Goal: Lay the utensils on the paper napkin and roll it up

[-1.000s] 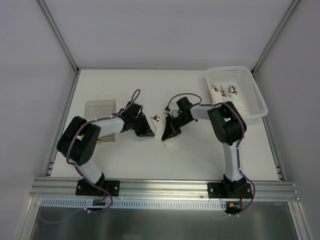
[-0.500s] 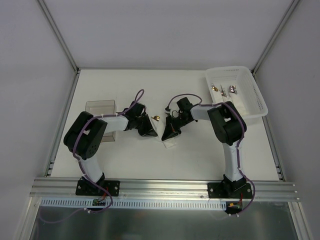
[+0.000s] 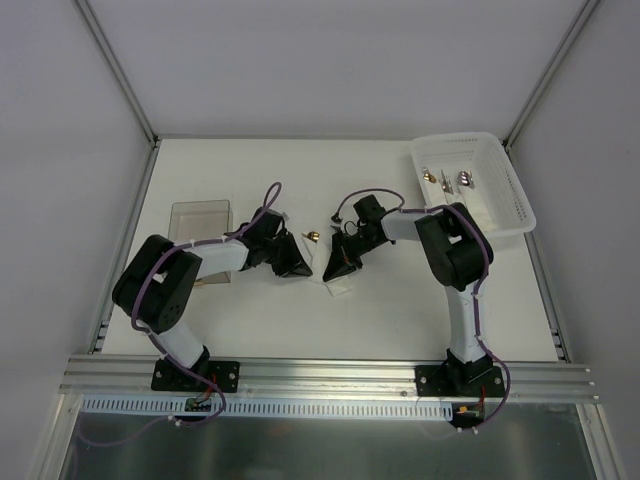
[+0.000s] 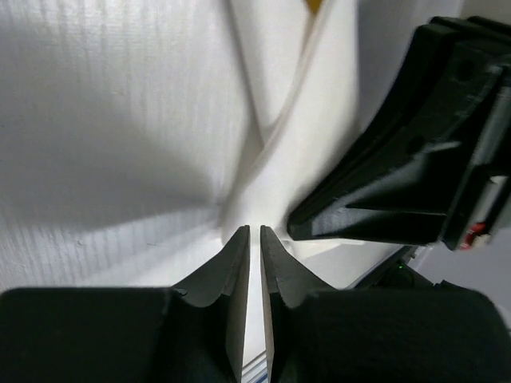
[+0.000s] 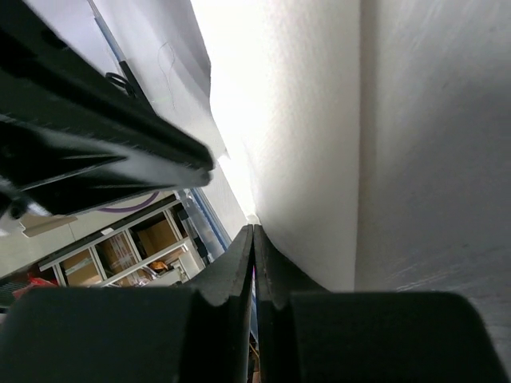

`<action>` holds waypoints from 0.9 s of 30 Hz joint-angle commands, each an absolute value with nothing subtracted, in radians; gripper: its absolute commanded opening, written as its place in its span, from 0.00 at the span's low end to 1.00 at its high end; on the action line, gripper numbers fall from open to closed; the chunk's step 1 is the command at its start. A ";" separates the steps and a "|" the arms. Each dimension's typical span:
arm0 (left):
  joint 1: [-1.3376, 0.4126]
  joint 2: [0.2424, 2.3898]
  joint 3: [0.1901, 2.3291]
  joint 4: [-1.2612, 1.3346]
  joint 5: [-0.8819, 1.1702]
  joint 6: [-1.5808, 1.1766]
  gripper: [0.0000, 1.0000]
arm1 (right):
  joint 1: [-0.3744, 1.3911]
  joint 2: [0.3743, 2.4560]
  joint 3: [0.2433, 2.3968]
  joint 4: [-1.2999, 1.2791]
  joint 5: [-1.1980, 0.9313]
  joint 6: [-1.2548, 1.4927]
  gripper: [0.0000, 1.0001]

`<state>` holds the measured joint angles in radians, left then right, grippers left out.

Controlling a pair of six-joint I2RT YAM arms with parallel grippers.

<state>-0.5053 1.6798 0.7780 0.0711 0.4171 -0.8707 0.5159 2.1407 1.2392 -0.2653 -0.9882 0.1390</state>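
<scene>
The white paper napkin lies mid-table, mostly hidden under both grippers. My left gripper is slightly open at a raised fold of it; in the left wrist view the jaws stand a sliver apart with the napkin rising between them. My right gripper faces it closely and is shut on the napkin's edge, as the right wrist view shows. One copper-gold utensil head pokes out just behind the grippers. Three more utensils lie in the white basket.
A clear plastic box stands at the left behind my left arm. The white basket sits at the back right corner. White walls and metal rails bound the table. The two grippers nearly touch each other.
My left arm's elbow swung right and then back left, with its gripper staying at the napkin fold. The right gripper has hardly moved.
</scene>
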 commanded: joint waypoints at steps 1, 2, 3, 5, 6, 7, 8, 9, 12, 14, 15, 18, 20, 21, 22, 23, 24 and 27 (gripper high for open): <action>-0.515 1.598 0.793 0.075 0.425 -0.848 0.11 | 0.517 2.183 1.195 -0.269 -0.793 0.133 0.06; -0.517 1.597 0.798 0.074 0.433 -0.848 0.11 | 0.517 2.183 1.193 -0.265 -0.790 0.136 0.06; -0.517 1.600 0.811 0.074 0.434 -0.848 0.12 | 0.518 2.184 1.195 -0.265 -0.788 0.140 0.06; -0.520 1.609 0.822 0.075 0.436 -0.848 0.13 | 0.519 2.187 1.190 -0.256 -0.785 0.149 0.06; -0.523 1.623 0.831 0.075 0.436 -0.848 0.13 | 0.520 2.189 1.187 -0.256 -0.785 0.152 0.06; -0.526 1.632 0.836 0.075 0.434 -0.853 0.13 | 0.519 2.187 1.186 -0.250 -0.781 0.155 0.06; -0.525 1.641 0.838 0.075 0.433 -0.856 0.13 | 0.518 2.187 1.183 -0.249 -0.781 0.156 0.06; -0.525 1.658 0.842 0.077 0.427 -0.859 0.13 | 0.520 2.186 1.180 -0.249 -0.779 0.155 0.06; -0.526 1.681 0.842 0.089 0.408 -0.871 0.14 | 0.518 2.184 1.175 -0.247 -0.776 0.158 0.06; -0.526 1.689 0.836 0.112 0.394 -0.880 0.18 | 0.518 2.184 1.173 -0.245 -0.773 0.160 0.06; -0.525 1.697 0.838 0.117 0.393 -0.882 0.21 | 0.518 2.184 1.173 -0.245 -0.773 0.161 0.06; -0.525 1.704 0.836 0.123 0.379 -0.890 0.31 | 0.518 2.183 1.172 -0.244 -0.772 0.163 0.06; -0.525 1.704 0.834 0.123 0.353 -0.890 0.32 | 0.518 2.184 1.172 -0.244 -0.773 0.163 0.06; -0.525 1.703 0.833 0.123 0.345 -0.888 0.33 | 0.518 2.184 1.172 -0.244 -0.773 0.160 0.05; -0.525 1.703 0.831 0.124 0.336 -0.885 0.33 | 0.518 2.184 1.172 -0.244 -0.773 0.161 0.06; -0.526 1.703 0.831 0.126 0.325 -0.881 0.34 | 0.518 2.184 1.170 -0.244 -0.773 0.161 0.05; -0.525 1.704 0.834 0.127 0.321 -0.879 0.34 | 0.518 2.184 1.170 -0.244 -0.773 0.160 0.05; -0.525 1.701 0.838 0.135 0.295 -0.865 0.36 | 0.518 2.186 1.170 -0.244 -0.775 0.158 0.05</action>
